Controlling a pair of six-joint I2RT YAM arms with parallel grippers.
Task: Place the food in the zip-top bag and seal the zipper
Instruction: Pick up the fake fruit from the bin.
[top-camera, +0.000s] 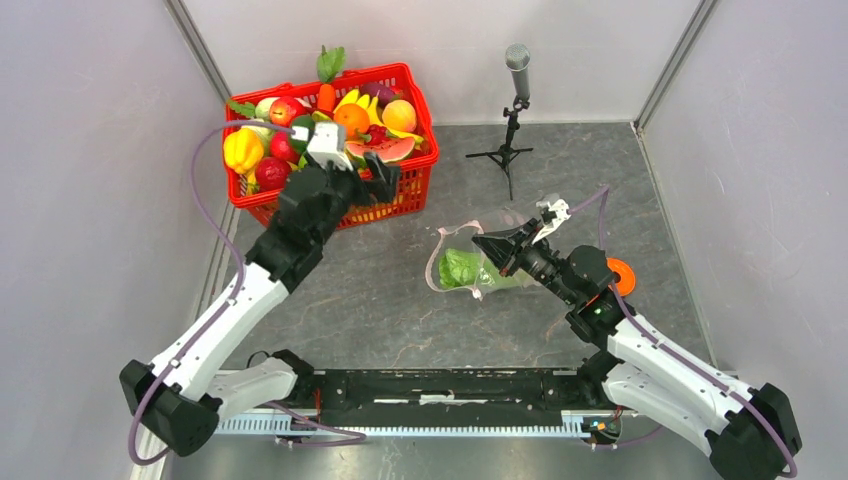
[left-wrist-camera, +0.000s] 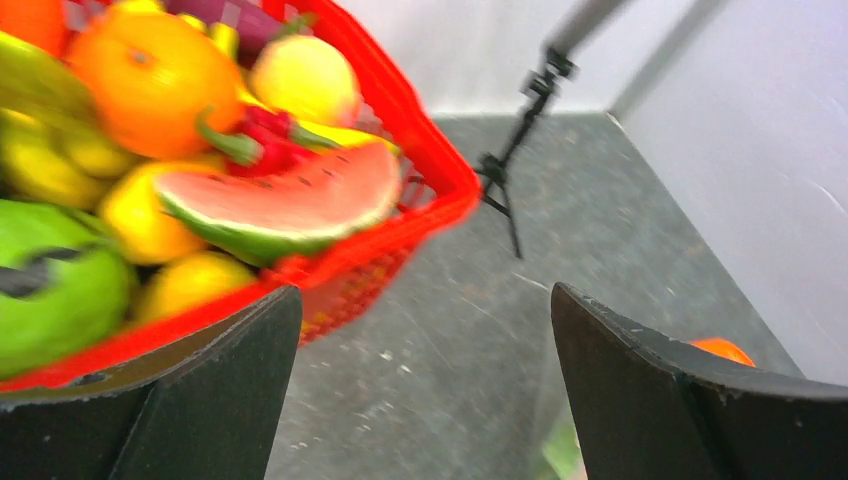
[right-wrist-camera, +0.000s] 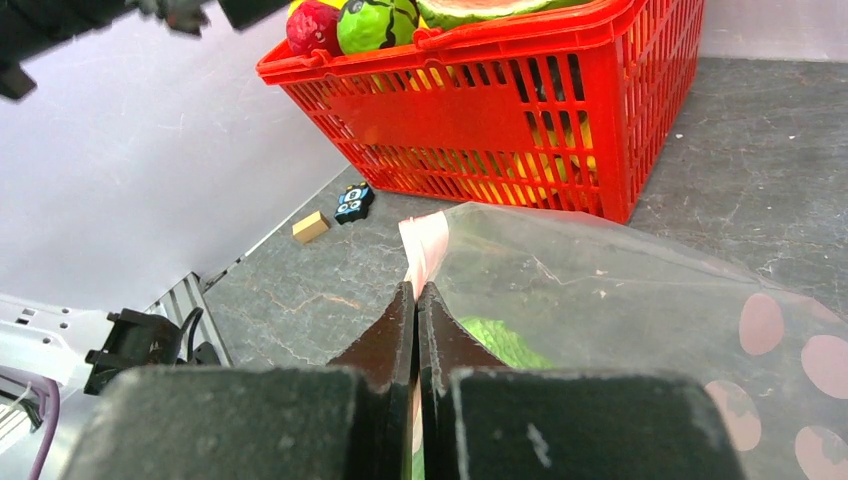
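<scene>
1. Spreading beneath everything, the grey surface is carrying a red basket at the far left and the bag right of centre, so each is lying within reach of one arm.
2. The red mesh basket is holding most of the food in a heap. It is sitting well apart from the bag, so every piece is needing a carry across.
3. The zip-top bag is lying slumped on the surface just ahead of the right arm, its mouth facing the basket side, probably so that the left arm can feed it.
4. The left tool is hovering at the basket's near right rim with its jaws spread wide and nothing between them. It seems to be lining up for a pick.
5. The right tool is pinching shut on the bag's upper lip, right at the pink strip. I judge it is propping the mouth up and steadying the soft plastic.
6. The cabbage is lying inside the bag, so one piece is already in place.
7. The watermelon slice is resting on top of the heap just beyond the open left jaws. It is exposed and looking like the likely next pick.
8. The zipper is running along the bag's open edge and appearing unpressed, so sealing is waiting until the food is in.
</scene>
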